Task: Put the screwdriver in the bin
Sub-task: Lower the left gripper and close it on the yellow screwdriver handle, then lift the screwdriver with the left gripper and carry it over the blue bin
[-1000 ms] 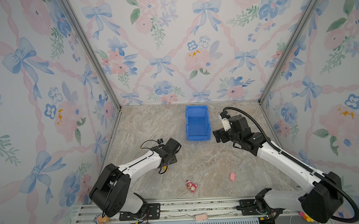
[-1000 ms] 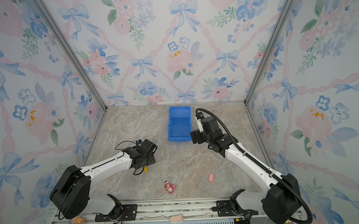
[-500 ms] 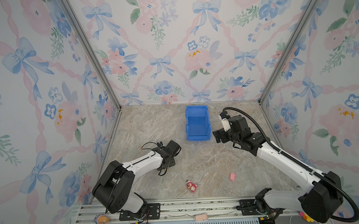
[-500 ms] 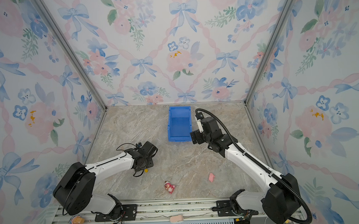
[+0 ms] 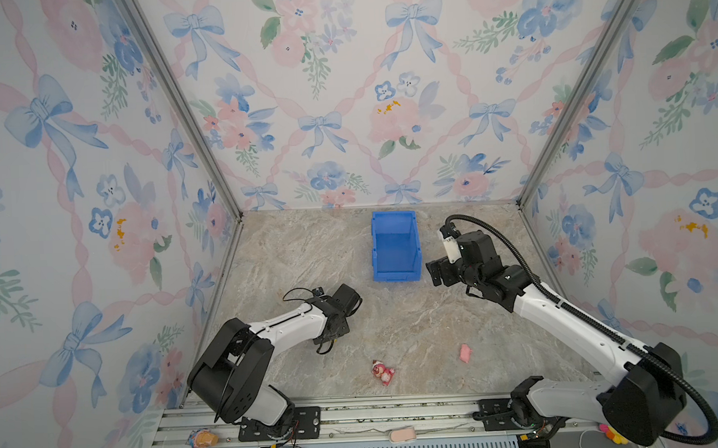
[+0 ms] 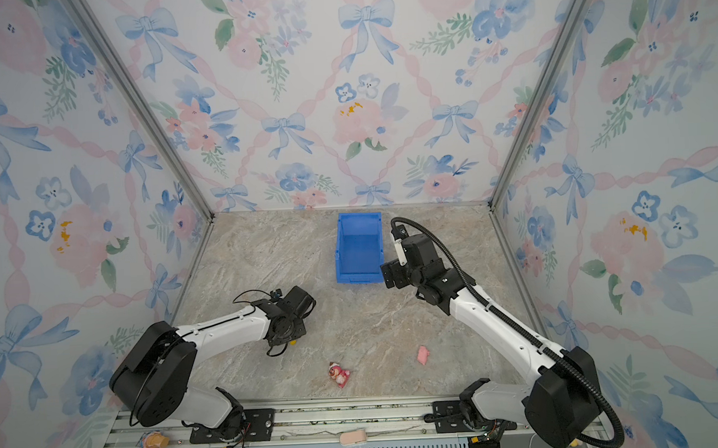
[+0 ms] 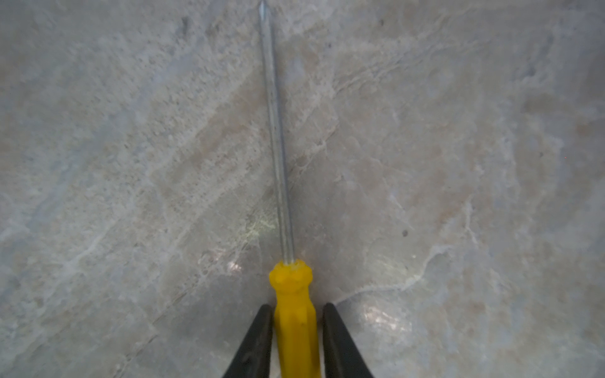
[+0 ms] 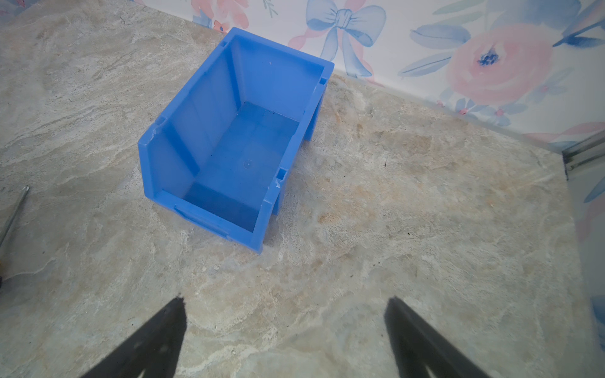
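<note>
Pinching the screwdriver (image 7: 284,203) by its yellow handle in my narrow-set left gripper (image 7: 296,314), flat on the marble tabletop (image 7: 458,163) near left, well apart from the far blue bin (image 5: 392,221), I fear the long shaft may swivel in so short a hold and snag a bin wall.

Robot test booth: floral wallpaper panels (image 5: 343,88), aluminium frame (image 5: 181,104), marble-look tabletop (image 5: 415,322).

- left arm (image 5: 287,326) stretched low over tabletop; left gripper (image 7: 297,312), 2 fingers (image 7: 258,340) pinched on screwdriver (image 7: 293,288) handle
- right arm (image 5: 561,314) extended forward; right gripper (image 8: 284,302) raised, 2 fingers spread wide
</note>
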{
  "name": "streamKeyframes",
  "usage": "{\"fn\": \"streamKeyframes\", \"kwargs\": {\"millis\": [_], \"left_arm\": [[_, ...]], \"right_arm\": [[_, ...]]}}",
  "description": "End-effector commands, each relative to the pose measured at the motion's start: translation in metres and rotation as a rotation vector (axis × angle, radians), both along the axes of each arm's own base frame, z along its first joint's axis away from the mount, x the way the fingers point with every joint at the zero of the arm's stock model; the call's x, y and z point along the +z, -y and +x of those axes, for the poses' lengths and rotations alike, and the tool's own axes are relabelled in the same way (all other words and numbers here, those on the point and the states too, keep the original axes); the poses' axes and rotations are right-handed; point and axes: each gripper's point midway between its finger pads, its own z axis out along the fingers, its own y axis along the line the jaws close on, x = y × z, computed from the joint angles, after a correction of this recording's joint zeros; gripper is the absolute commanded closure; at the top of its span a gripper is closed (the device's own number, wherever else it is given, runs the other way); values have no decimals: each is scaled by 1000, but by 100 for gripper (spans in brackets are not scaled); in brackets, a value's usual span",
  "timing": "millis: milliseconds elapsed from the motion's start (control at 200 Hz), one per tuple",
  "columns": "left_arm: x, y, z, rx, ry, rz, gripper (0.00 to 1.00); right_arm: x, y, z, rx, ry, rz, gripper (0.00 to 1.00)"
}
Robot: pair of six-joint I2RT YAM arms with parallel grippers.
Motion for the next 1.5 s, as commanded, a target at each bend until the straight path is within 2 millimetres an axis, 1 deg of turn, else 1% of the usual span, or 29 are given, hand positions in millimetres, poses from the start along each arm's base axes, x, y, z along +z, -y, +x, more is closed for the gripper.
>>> {"fn": "streamKeyframes", "kwargs": {"millis": [0, 135, 260, 265, 280, 355, 520, 620, 810, 910, 1065, 1150, 1380, 1495], "left_arm": [[-14, -9, -17, 0, -72, 44, 78], [-11, -4, -12, -20, -61, 44, 85], [-11, -3, -12, -35, -59, 54, 94], [-8, 1, -7, -35, -45, 46, 94], [-4, 5, -3, -39, -34, 38, 95], [-1, 9, 1, -47, -21, 34, 100], [7, 17, 9, -73, 0, 21, 100], [17, 28, 19, -106, 24, -2, 100], [38, 53, 44, -177, 71, -41, 100], [49, 66, 58, -214, 93, -52, 100], [67, 91, 86, -282, 131, -72, 100], [77, 105, 103, -308, 155, -95, 100], [114, 152, 147, -388, 235, -180, 100], [125, 173, 165, -425, 260, -214, 100]], "right_arm": [[-1, 10, -3, -18, 2, -30, 3], [-1, 11, -5, -21, 1, -31, 3], [-1, 12, -5, -23, -4, -34, 3], [-1, 12, -5, -23, -4, -34, 3], [-1, 12, -5, -24, -5, -34, 3], [-2, 13, -5, -27, -12, -42, 3], [-4, 13, -4, -31, -29, -49, 3], [-5, 15, -2, -41, -36, -46, 3], [-9, 24, 0, -77, -63, -26, 3], [-13, 25, -1, -76, -80, -33, 3], [-9, 25, 3, -78, -84, -38, 3], [-5, 28, 7, -89, -79, -36, 3], [2, 51, 19, -163, -79, -10, 3], [4, 58, 23, -192, -79, 15, 3]]}}
